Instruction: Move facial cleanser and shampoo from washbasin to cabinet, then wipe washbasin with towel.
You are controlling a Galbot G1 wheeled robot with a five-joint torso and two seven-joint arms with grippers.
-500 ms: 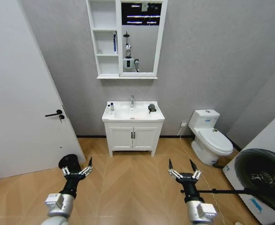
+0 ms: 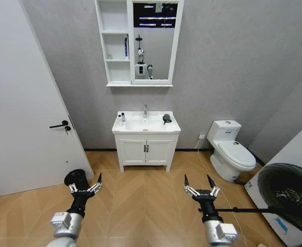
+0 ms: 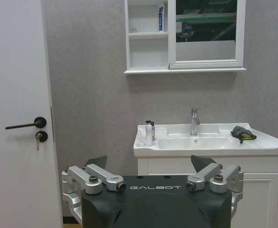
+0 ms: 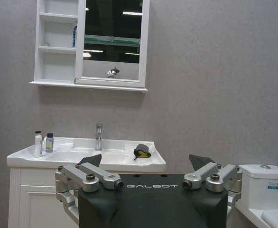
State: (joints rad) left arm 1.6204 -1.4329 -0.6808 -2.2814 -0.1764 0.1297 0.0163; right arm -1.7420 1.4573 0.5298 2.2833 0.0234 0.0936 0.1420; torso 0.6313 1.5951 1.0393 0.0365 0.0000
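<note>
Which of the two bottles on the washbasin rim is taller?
The white bottle, standing at the washbasin's outer left corner; the shorter one beside it has a purple label and dark cap.

The washbasin (image 2: 146, 127) is white, with a chrome tap (image 2: 145, 110). On its rim lies the towel (image 2: 166, 118), dark grey-black with a little yellow-green at one edge. At the other side stand a white bottle (image 3: 148, 133) and a small bottle (image 3: 152, 131) with a black cap and a purple-yellow body. The cabinet (image 2: 115, 43) is white, and a blue tube (image 2: 126, 47) stands in one cubbyhole. The wall (image 2: 233, 62) is plain grey. The floor (image 2: 140, 206) is light brown wood in a herringbone pattern. The door (image 2: 22, 113) is white with a black handle (image 2: 59, 124). The toilet (image 2: 232, 152) is white. Both grippers, left gripper (image 2: 85, 187) and right gripper (image 2: 201, 190), are silver with black fingertips.
</note>
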